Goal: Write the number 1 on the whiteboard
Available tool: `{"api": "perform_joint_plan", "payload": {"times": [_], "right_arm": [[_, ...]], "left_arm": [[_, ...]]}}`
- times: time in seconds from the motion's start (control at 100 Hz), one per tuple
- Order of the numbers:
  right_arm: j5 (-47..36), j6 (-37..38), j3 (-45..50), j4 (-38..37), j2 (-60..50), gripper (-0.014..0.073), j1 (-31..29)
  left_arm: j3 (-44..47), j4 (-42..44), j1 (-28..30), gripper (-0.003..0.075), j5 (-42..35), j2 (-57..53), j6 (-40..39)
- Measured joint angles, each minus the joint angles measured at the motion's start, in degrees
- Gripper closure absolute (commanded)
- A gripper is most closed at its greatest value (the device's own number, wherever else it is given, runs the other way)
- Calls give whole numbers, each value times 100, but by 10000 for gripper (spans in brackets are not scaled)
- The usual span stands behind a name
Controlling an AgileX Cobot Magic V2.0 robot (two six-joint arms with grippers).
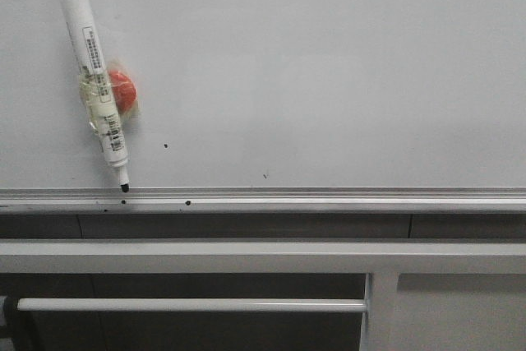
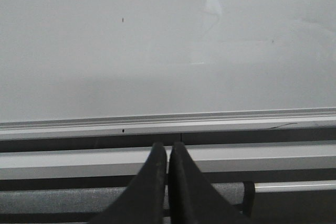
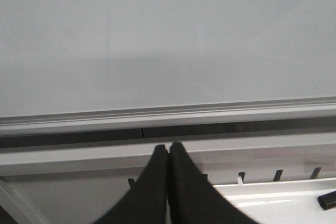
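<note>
The whiteboard fills the front view, with its silver rail along the lower edge. It also shows in the left wrist view and the right wrist view. A white marker pen with a black cap end hangs slanted at the board's left, tip down at the rail, fixed to an orange-red magnet. No number 1 stroke shows on the board. My left gripper and right gripper are both shut and empty, below the rail. Neither gripper shows in the front view.
Small black specks dot the board and rail. A grey metal frame bar runs below the rail, with a white rod under it. A white tray with a black object lies at the lower right of the right wrist view.
</note>
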Motion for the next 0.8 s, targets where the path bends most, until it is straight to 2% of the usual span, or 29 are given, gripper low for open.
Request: {"api": "perform_joint_plan", "payload": {"times": [0.31,0.38,0.62,0.8], "right_arm": [[0,0,0,0,0,646,0],[0,0,0,0,0,646,0],[0,0,0,0,0,646,0],[-251,0,23,65,0,646,0]], "left_arm": [[0,0,0,741,-105,0,0],[0,-12,0,741,-464,0,0],[0,-87,0,741,-2413,0,0],[0,-293,0,741,-2687,0,0]]}}
